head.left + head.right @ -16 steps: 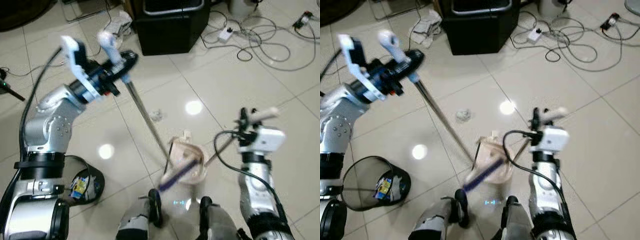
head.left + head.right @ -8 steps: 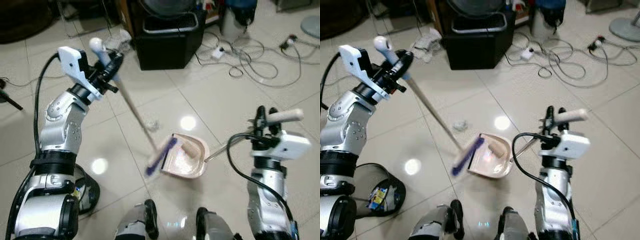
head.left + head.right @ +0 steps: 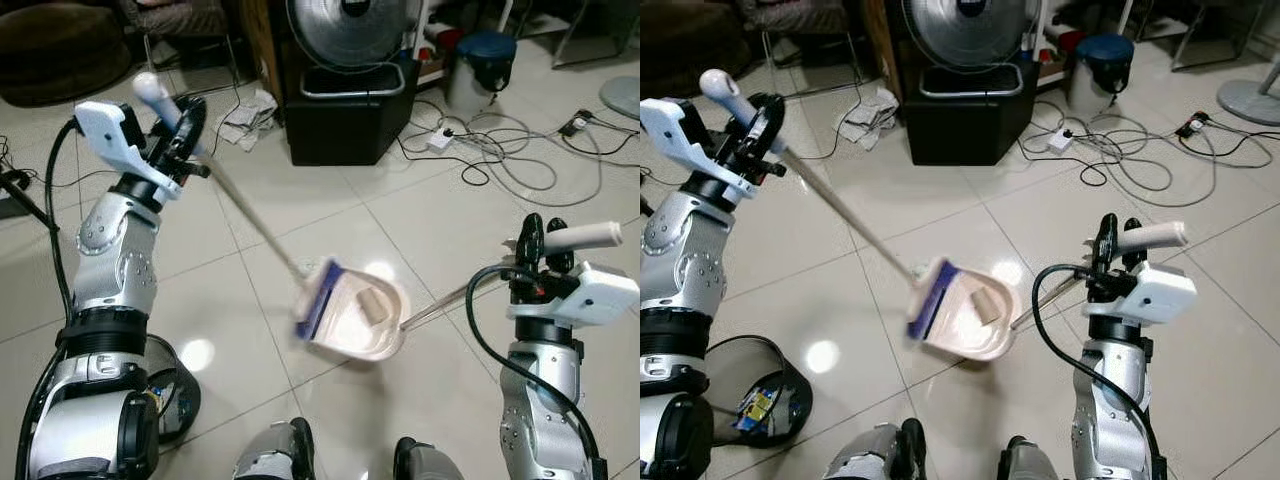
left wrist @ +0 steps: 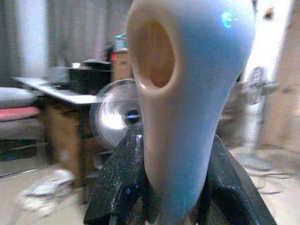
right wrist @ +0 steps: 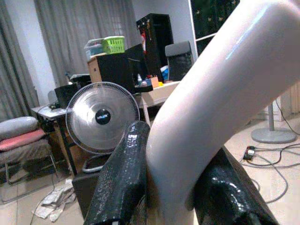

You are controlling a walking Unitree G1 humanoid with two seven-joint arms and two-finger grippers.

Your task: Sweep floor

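One broom (image 3: 250, 225), pale stick with a blue-edged head, slants from 10 o'clock down to centre, the left gripper (image 3: 180, 125) clamped on its handle. One pink dustpan (image 3: 365, 320) holds one scrap; the right gripper (image 3: 545, 240) clasps its handle.

Dustpan (image 3: 362, 322) pale pink, broom bristles (image 3: 312, 300) blue-purple, broom handle (image 3: 150, 88) pale blue-white. Floor (image 3: 450, 230) cream glossy tile. Cabinet (image 3: 345, 115) black. Bucket (image 3: 487, 47) grey-white with a blue lid.
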